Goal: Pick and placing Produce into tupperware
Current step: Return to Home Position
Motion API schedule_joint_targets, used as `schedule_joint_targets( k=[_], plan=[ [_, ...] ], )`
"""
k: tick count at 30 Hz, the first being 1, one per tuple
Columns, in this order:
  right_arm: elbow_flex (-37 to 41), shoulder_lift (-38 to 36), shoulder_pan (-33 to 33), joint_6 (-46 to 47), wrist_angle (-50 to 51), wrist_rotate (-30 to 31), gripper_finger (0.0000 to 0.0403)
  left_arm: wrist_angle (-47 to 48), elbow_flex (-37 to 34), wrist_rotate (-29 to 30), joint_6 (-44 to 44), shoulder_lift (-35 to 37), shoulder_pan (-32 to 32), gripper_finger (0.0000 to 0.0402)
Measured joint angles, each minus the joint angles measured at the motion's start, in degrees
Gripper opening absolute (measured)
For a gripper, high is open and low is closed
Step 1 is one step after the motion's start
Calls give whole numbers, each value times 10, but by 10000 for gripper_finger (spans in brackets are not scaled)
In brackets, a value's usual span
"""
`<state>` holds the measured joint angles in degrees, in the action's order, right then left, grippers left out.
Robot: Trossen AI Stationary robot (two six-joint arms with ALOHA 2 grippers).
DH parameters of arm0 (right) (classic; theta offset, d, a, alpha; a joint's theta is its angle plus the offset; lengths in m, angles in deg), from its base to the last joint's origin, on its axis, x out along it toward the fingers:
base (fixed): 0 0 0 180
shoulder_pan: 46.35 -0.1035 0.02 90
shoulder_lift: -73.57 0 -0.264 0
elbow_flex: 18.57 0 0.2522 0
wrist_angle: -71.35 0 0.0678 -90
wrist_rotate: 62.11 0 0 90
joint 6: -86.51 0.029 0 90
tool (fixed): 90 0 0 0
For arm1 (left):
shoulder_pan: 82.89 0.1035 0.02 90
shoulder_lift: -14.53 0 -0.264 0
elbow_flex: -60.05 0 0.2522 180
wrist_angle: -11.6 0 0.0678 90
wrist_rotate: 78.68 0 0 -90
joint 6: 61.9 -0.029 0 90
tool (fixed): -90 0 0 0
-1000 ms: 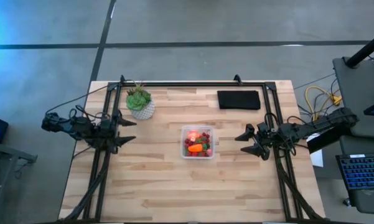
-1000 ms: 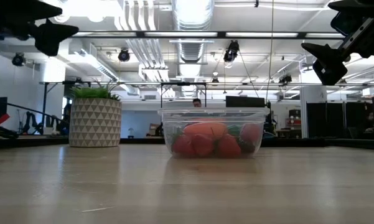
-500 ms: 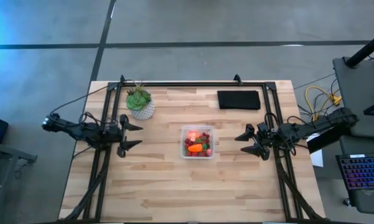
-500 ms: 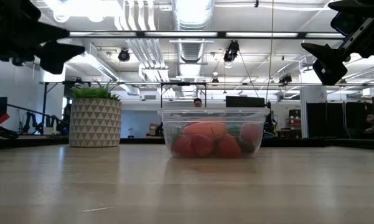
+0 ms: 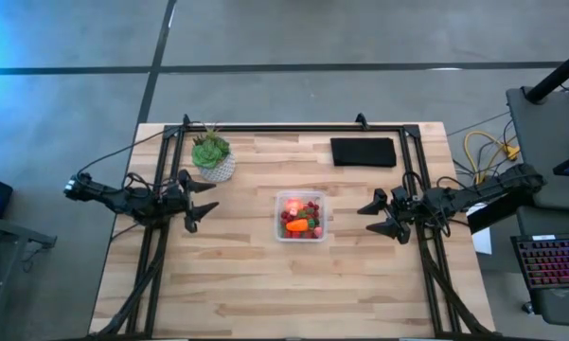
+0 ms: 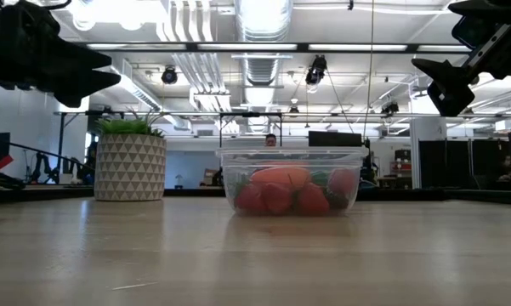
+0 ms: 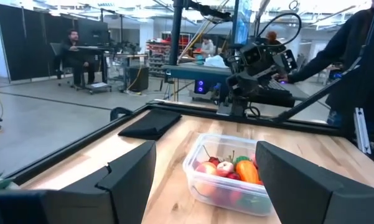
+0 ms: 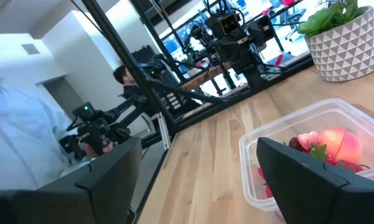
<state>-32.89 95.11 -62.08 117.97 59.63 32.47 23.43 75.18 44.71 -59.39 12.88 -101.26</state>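
Observation:
The clear square tupperware (image 5: 300,217) stands on the table's middle, also seen in the low view (image 6: 291,180), the left wrist view (image 7: 233,175) and the right wrist view (image 8: 311,152). Inside lie small red berries, an orange carrot piece (image 5: 298,225) and a pink-red round fruit (image 5: 292,206). My left gripper (image 5: 203,201) hovers open to the tupperware's left, above the table, and holds nothing. My right gripper (image 5: 376,215) hovers open to its right, also with nothing between its fingers.
A green plant in a pale patterned pot (image 5: 213,157) stands near the far left, close to my left gripper. A black rectangular pad (image 5: 364,152) lies near the far edge. Black frame rails run along both sides and the far edge. People show in the room beyond.
My left gripper has moved toward the table's right, nearer the tupperware, and its fingers have turned about the arm's axis. My right arm, the tupperware and the produce have kept still.

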Motion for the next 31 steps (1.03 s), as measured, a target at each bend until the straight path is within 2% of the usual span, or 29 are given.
schedule_joint_targets(
  k=[16, 23, 27, 31],
  plan=[
    [0, -1, 6, 0, 0, -1, 309, 1, 0, -1, 1, -25, 0, 262],
    [0, -14, 80, 0, 12, -1, 312, 2, 0, -1, 1, -38, 0, 262],
    [0, -13, 134, 0, 76, 0, 313, 1, 0, -2, 1, -46, 0, 262],
    [0, -12, 159, 0, 147, 0, 309, -2, 0, -2, 1, -57, 0, 262]
  ],
)
